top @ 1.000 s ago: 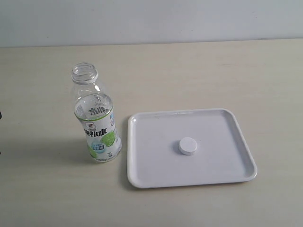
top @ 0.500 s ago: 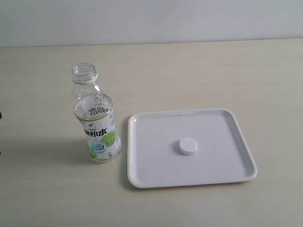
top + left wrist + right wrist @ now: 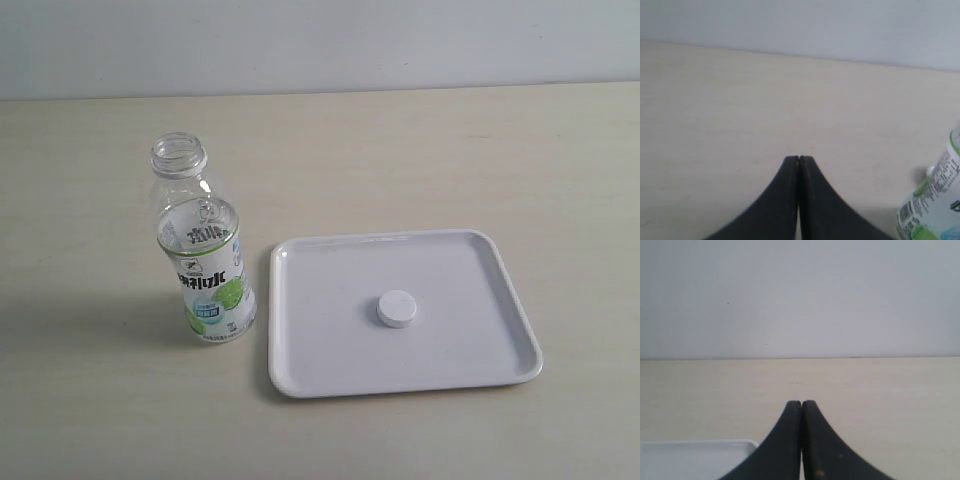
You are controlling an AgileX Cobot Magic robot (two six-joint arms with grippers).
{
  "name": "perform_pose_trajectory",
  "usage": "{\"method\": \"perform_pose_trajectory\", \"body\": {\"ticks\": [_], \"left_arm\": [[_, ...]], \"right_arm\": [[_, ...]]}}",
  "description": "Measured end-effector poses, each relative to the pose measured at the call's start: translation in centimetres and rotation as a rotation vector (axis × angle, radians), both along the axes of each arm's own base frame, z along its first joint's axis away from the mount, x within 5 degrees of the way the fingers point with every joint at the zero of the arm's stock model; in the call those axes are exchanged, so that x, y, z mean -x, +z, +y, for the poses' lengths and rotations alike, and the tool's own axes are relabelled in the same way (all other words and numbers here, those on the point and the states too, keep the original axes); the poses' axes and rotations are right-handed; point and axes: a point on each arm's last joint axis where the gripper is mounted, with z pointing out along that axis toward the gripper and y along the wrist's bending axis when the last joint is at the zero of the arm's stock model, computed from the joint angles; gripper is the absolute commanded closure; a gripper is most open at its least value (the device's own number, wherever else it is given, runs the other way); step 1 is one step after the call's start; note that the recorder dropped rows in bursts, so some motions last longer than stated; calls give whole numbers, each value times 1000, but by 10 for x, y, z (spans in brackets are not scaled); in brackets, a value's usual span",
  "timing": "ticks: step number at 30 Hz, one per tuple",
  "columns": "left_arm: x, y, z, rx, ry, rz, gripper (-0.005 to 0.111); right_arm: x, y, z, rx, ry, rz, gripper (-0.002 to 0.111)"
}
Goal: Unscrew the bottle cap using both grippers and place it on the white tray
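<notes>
Small white ribbed plastic cap (image 3: 397, 309) lies mid glossy white rectangular tray (image 3: 500, 290); clear labelled plastic bottle (image 3: 200, 255) upright, uncapped, just beside tray on beige table (image 3: 80, 400). Left claw (image 3: 799, 159), right claw (image 3: 801, 403) both closed, empty.

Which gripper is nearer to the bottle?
Left. The left gripper, shut, has the bottle close beside it, not touching. The right gripper, shut, is by the white tray, with no bottle in its view.

Bottle cap (image 3: 397, 308) on white tray (image 3: 320, 350); bottle (image 3: 200, 250) beside.
</notes>
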Motion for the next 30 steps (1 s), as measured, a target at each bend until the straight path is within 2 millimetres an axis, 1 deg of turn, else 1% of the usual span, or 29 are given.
{"method": "perform_pose_trajectory", "body": {"ticks": [6,9,17,20,24,30], "left_arm": [[23,16,0,20,13,-188,104],[32,18,1,52,34,-209,104],[35,16,3,111,63,-190,104],[36,16,3,158,72,-188,104],[41,21,4,199,73,-249,104],[44,23,6,292,107,-269,104]], "right_arm": [[0,0,0,0,0,0,108],[0,0,0,0,0,0,108],[0,0,0,0,0,0,108],[0,0,0,0,0,0,108],[0,0,0,0,0,0,108],[0,0,0,0,0,0,108]]}}
